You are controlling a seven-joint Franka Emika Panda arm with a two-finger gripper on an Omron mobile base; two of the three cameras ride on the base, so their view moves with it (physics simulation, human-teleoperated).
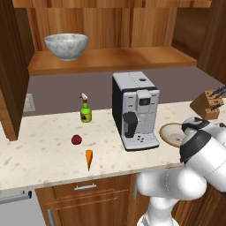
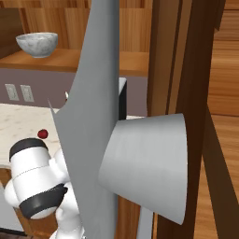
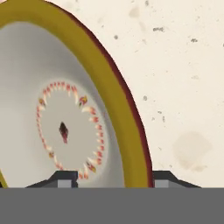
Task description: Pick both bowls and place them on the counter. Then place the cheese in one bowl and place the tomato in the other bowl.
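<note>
Nearby: coffee machine (image 1: 134,110) beside shallow bowl (image 1: 172,133) | jaws straddle its rim, clamping unclear

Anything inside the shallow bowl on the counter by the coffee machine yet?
No food: the hand view shows the shallow bowl holding nothing, just a painted ring and centre mark. The tomato and cheese lie on the counter. The bowl's left part is cropped.

We note a mauve-grey back wall (image 1: 66,90) behind the tabletop, bearing a pale outlet plate (image 1: 29,103) at far left. Above it runs a brown wooden shelf (image 1: 114,59) backed by wood panelling (image 1: 101,26). Wooden cabinet fronts (image 1: 88,201) with metal handles stand near us. A tall wooden panel (image 1: 9,66) closes the left side.
</note>
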